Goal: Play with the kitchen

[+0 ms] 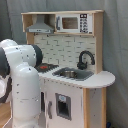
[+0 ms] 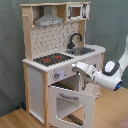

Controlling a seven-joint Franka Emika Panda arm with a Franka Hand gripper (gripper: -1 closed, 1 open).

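While the kitchen [image 2: 60, 65] is standing before me, oven door [image 2: 70, 102] hanging open, I am drawing back from its knobs [image 2: 61, 75]. My fingers [image 2: 76, 67] are apart; next calls for a careful grip.

The first exterior view looks at the kitchen [image 1: 75, 70] from just behind the arm [image 1: 22, 80], which fills the first exterior view's left. The second exterior view stands farther back, off the hob [image 2: 52, 59] corner, with the arm [image 2: 107, 75] at the second exterior view's right. Both exterior views share the sink [image 1: 72, 74] [image 2: 82, 50] and tap.
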